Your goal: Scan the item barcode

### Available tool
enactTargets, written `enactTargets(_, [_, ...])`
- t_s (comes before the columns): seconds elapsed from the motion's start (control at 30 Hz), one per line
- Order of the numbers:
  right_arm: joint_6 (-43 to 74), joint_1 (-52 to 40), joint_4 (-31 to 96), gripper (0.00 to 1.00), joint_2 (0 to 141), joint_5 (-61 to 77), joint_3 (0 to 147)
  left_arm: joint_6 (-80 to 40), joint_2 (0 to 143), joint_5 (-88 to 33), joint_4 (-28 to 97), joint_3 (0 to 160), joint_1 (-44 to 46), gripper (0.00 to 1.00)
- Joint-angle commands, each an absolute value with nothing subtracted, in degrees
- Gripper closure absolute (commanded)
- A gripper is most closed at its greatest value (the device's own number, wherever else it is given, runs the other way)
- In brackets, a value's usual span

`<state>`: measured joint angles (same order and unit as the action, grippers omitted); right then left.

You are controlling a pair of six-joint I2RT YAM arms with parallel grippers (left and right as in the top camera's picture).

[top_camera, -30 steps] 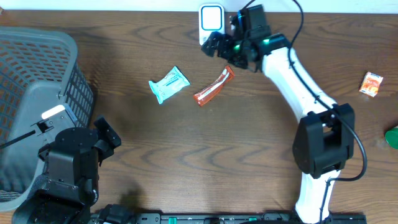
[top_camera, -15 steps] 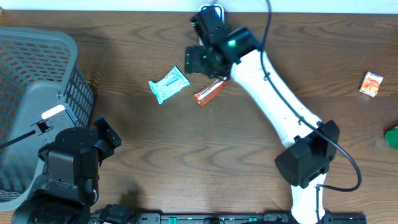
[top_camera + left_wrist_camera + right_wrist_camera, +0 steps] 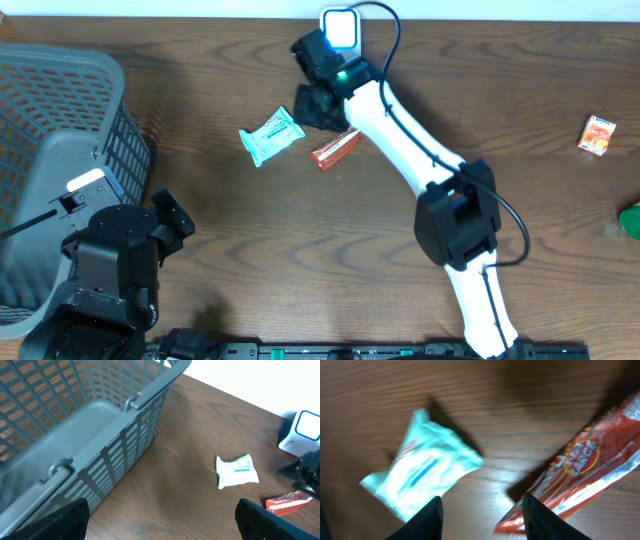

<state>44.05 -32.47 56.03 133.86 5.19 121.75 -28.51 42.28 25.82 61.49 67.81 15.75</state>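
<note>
Left jaws gape wide, empty. Right jaws, half open and empty, hover just in front of the scanner [image 3: 340, 27], between teal packet [image 3: 271, 135] and red bar [image 3: 333, 150] lying there; closing here would catch only air, well above the desk [image 3: 300, 250] and wrappers.

Soft, even light. Beyond the black fingertips [image 3: 429, 521], the pale teal plastic packet [image 3: 422, 472] and glossy red foil wrapper [image 3: 580, 472] smear with motion blur, shadows dark.
</note>
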Motion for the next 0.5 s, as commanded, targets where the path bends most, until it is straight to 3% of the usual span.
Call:
enactTargets(0.0, [48.10, -30.87, 57.04, 0.54, 135.90, 10.02, 122.04, -28.60, 42.22, 26.55, 61.47, 67.70, 15.49, 0.07])
enactTargets(0.3, [49.93, -30.41, 61.43, 0.50, 137.03, 11.77, 122.04, -28.60, 42.22, 26.55, 61.47, 67.70, 15.49, 0.07])
enactTargets(0.47, [52.80, -30.41, 66.65, 0.56, 137.03, 11.66, 122.04, -28.60, 42.22, 26.55, 61.47, 67.70, 15.49, 0.07])
